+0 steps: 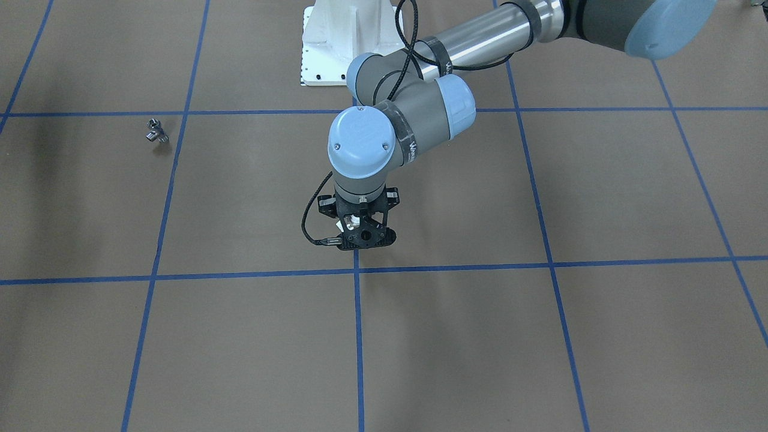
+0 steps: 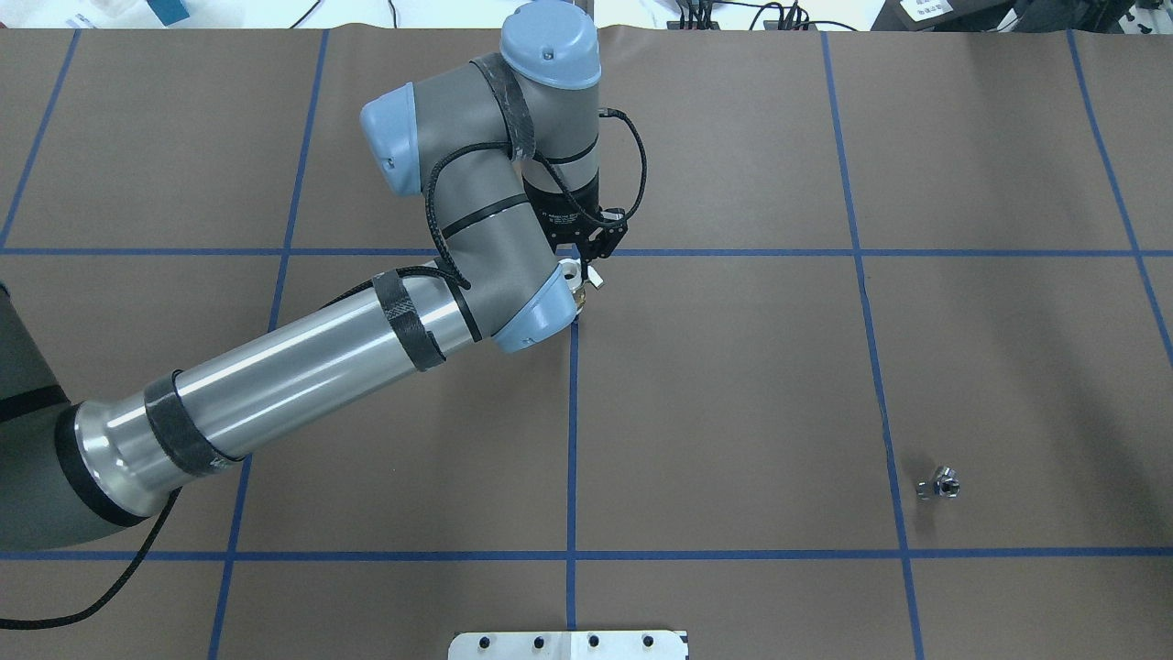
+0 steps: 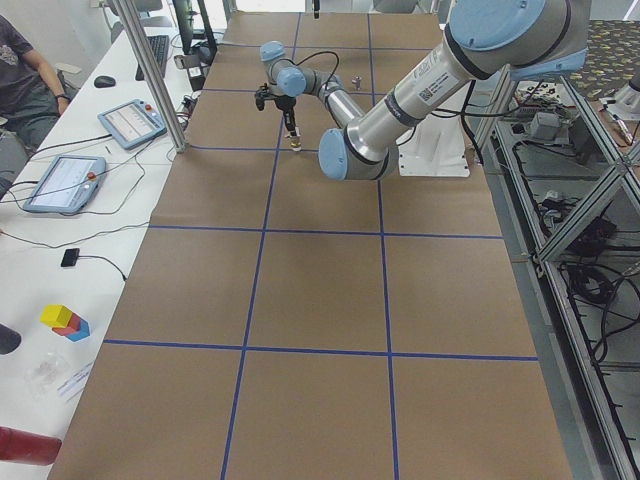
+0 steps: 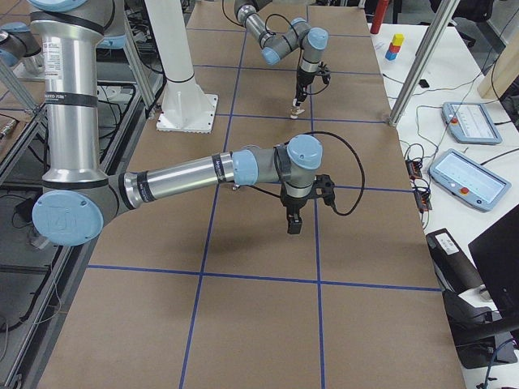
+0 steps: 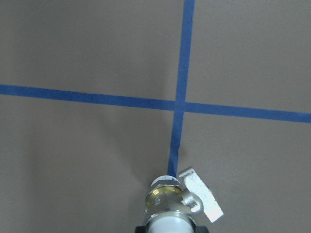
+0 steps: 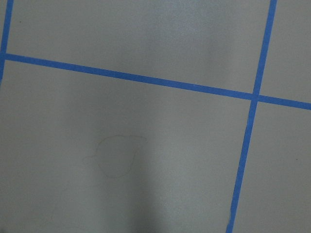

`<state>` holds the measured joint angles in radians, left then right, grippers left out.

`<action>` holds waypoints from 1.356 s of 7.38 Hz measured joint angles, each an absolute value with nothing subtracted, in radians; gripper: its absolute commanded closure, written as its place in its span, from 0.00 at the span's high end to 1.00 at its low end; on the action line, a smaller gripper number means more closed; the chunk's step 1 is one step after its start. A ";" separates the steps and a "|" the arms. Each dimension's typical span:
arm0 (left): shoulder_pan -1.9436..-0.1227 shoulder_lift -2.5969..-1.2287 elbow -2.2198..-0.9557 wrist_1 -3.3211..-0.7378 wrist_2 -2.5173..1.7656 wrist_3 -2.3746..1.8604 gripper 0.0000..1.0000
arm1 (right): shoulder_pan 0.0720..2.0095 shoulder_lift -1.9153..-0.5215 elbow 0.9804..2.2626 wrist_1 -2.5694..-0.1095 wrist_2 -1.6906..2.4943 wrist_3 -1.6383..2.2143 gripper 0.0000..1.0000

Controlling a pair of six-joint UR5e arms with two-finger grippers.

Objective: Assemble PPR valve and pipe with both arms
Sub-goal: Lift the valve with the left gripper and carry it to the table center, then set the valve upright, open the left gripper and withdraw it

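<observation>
— Fingers of left gripper [image 2: 583, 264]?
— Pinching the PPR valve [image 5: 167, 199], middle of the surface [image 2: 733, 385], by a tape crossing [image 5: 179, 104]. Right gripper [image 4: 293, 227]: empty; open or closed, cannot tell.
— Pipe [image 2: 941, 485]?
— Loose, well apart, toward the right end, near the robot's edge. Fetch it next, probably, then join.

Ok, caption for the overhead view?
Left pincer grips the valve over a blue tape line; the small silver pipe lies far off to the right.

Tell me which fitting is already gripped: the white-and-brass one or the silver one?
The white-and-brass PPR valve, clamped in the fingers of the left gripper. The silver pipe lies loose on the table with nothing touching it.
</observation>
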<state>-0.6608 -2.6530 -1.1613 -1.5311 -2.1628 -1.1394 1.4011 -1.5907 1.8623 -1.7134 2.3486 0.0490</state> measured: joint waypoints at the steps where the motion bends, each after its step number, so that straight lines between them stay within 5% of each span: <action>1: -0.658 -2.653 -1.161 -1.531 -2.163 -1.140 0.00 | 1.401 -1.591 1.862 -1.713 2.349 0.049 0.99; 4: -0.654 -2.652 -1.161 -1.531 -2.163 -1.140 0.57 | 1.402 -1.591 1.862 -1.713 2.349 0.049 0.99; 5: -0.654 -2.652 -1.161 -1.532 -2.163 -1.141 0.92 | 1.402 -1.591 1.862 -1.713 2.349 0.048 0.99; 10: -0.655 -2.648 -1.212 -1.507 -2.162 -1.138 0.96 | 1.399 -1.590 1.863 -1.713 2.351 0.045 0.99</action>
